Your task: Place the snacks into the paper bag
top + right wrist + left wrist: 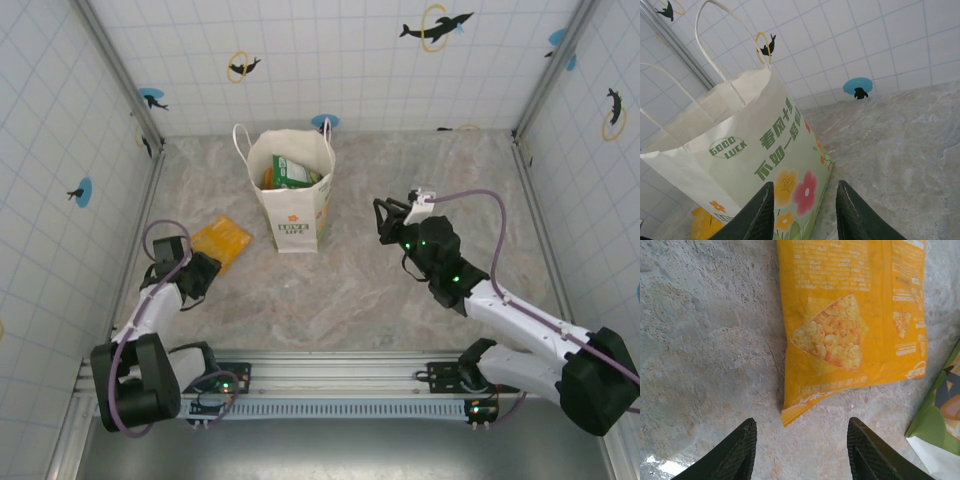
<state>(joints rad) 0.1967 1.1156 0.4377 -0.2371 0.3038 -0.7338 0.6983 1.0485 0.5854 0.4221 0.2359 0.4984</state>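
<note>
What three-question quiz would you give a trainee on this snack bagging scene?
1. True or false: the yellow packet lies on the table, outside the paper bag.
2. The left end effector is: A) shut on the packet; B) open, with the packet's corner just ahead of it; C) inside the bag.
3. Fill in: the right end effector is open and faces the ____.
Key: 1 true; 2 B; 3 paper bag.
</note>
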